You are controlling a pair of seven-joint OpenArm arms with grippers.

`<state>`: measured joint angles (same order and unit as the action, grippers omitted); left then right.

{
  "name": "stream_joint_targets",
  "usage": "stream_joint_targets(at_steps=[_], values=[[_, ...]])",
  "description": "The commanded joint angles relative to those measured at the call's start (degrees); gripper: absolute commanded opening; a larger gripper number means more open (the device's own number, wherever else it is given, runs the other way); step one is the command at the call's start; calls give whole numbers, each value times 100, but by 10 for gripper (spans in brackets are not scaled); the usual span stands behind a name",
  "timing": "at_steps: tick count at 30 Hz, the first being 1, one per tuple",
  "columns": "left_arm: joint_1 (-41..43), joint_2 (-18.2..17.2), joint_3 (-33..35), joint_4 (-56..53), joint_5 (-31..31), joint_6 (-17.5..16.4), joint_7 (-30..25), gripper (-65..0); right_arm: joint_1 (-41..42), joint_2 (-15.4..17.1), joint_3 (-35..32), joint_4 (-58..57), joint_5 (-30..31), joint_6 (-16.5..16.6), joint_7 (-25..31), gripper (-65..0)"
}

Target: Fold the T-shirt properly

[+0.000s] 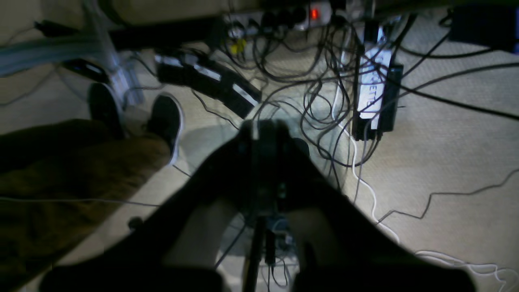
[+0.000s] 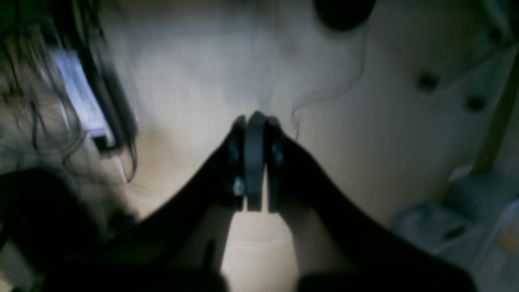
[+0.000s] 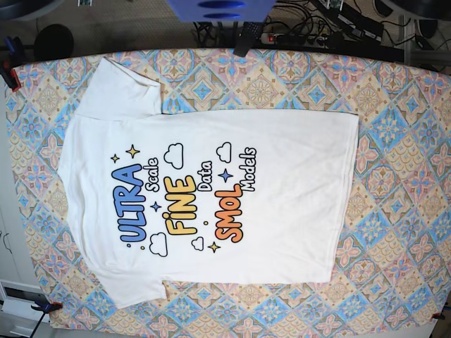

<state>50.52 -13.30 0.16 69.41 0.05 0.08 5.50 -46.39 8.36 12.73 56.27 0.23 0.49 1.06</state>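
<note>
T-shirt [image 3: 211, 197]: I see it spread flat, print up, mid-table [image 3: 402, 183], collar toward 9 o'clock.
Left hand [image 1: 265, 134]: fingers pressed together, empty, over cabled floor [image 1: 446, 162].
Right hand [image 2: 255, 121]: likewise closed, empty.

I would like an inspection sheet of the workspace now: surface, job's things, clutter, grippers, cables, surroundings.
Surface: table covered by a patterned cloth in blue, orange and cream; clamps at its left corners.
Job's things: T-shirt lies flat and unfolded, print side up, both sleeves spread toward the left of the base view, hem toward the right.
Clutter: nothing seen on the table besides the shirt.
Grippers: left gripper shut, holding nothing; right gripper shut, holding nothing; both hang over the floor, neither shows in the base view.
Cables: a tangle of dark cables and a white cable on the floor.
Surroundings: power strip, a person's shoes, carpet.
</note>
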Motion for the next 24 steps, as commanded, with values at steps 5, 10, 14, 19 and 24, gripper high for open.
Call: stream_joint_targets(at_steps=[5, 10, 14, 19, 24], values=[[983, -274, -65, 1864, -265, 14, -79, -639, -851, 21, 358, 1305, 25, -36, -5, -650], [1466, -732, -65, 3253, -1109, 23, -71, -638, -1334, -5, 613, 2623, 87, -36, -427, -650], [1466, -969, -170, 4132, -1821, 32, 351, -638, -1396, 12, 648, 3582, 1142, -36, -946, -650], [728, -978, -469, 4501, -2946, 32, 1336, -627, -1352, 21, 771, 4426, 2434, -36, -1860, -650], [-125, -855, -926, 4466, -4493, 32, 2514, -521, -1343, 21, 753, 5050, 2663, -36, -2273, -650]])
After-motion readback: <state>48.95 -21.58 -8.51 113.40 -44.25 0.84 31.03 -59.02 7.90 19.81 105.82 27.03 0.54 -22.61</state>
